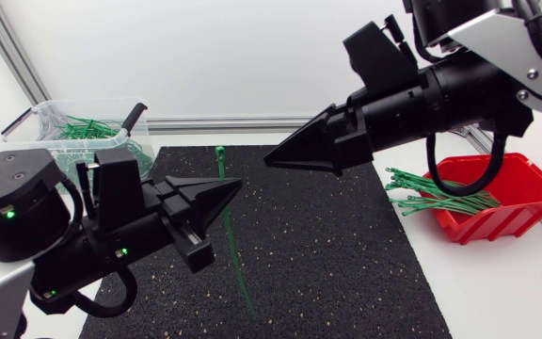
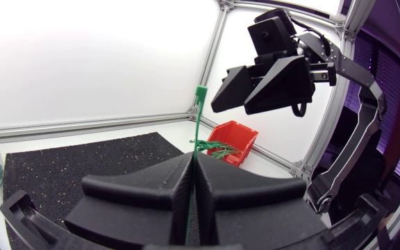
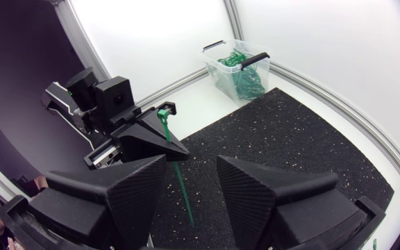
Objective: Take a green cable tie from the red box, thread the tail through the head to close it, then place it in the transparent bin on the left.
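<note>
The left end effector (image 1: 219, 193) is gripping a green cable tie (image 1: 222, 169) between its two fingers, which are pressing flat together on the strap from both sides. The tie is standing almost upright over the black mat (image 1: 346, 254) that is covering the middle of the tabletop (image 1: 497, 282). Its square head is sticking up just above the fingertips and its long tail is hanging down below them toward the mat; whether the tail's end is touching the mat cannot be told. The right end effector (image 3: 192, 160) is hovering above the mat with its fingers standing well apart and holding nothing. Its tips are pointing toward the tie's head, near it but not touching it, and in the right wrist view the tie is lining up with the gap ahead of them. The red box (image 1: 511, 193) is sitting on the tabletop beside the mat on the right, with a bundle of spare ties (image 1: 436, 198) spilling over its open front. The transparent bin (image 1: 40, 111) is standing behind the left arm, holding closed green loops (image 1: 87, 127).
</note>
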Tool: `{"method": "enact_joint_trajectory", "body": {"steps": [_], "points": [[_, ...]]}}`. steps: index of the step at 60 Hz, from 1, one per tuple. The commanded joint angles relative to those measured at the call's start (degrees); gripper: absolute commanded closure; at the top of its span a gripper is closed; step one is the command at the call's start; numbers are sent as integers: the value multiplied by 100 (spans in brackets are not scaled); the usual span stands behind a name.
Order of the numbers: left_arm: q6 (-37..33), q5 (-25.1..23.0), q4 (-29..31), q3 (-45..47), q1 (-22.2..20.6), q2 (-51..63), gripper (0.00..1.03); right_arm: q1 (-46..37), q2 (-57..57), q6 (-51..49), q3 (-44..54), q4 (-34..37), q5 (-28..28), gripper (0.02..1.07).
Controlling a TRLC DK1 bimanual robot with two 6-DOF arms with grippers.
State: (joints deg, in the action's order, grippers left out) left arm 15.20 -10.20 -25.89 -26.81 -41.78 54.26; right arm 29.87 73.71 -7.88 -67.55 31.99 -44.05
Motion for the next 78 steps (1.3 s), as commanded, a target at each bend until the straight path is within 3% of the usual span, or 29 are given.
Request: {"method": "enact_joint_trajectory", "body": {"steps": [1, 28, 67, 78], "points": [[203, -167, 23, 123, 65, -47, 99, 19, 214, -425, 49, 106, -209, 47], [449, -1520, 216, 132, 434, -126, 99, 309, 460, -1374, 93, 264, -754, 43], [396, -1767, 295, 237, 302, -135, 99, 634, 706, -1664, -232, 299, -815, 44], [405, -1767, 357, 185, 232, -135, 99, 705, 723, -1691, -232, 247, -895, 61]]}}
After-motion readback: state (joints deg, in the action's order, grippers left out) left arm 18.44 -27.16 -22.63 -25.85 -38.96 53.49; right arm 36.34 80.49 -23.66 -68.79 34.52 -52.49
